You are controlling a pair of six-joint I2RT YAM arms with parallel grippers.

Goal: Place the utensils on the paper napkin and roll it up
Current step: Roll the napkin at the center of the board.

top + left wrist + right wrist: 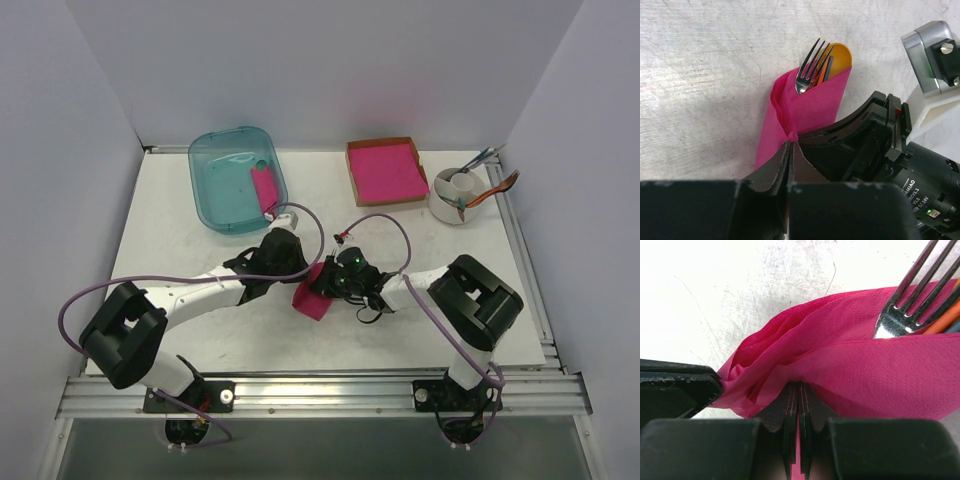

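Note:
The magenta paper napkin point(810, 107) lies on the table, wrapped around the utensils. The silver fork's tines point(810, 67) and the orange spoon's bowl point(840, 55) stick out of its far end. My left gripper point(790, 142) is shut, pinching a fold of the napkin at its near end. My right gripper point(800, 387) is also shut on the napkin point(880, 370), with paper caught between its jaws; the fork point(907, 305) shows at upper right. From above, both grippers, left point(303, 278) and right point(332, 287), meet over the napkin point(313, 302) at mid-table.
A teal bin point(215, 180) holding a pink rolled piece point(265, 188) stands at the back left. A cardboard tray of pink sheets point(385, 170) and a white cup point(455, 195) with cutlery stand at the back right. White walls enclose the table.

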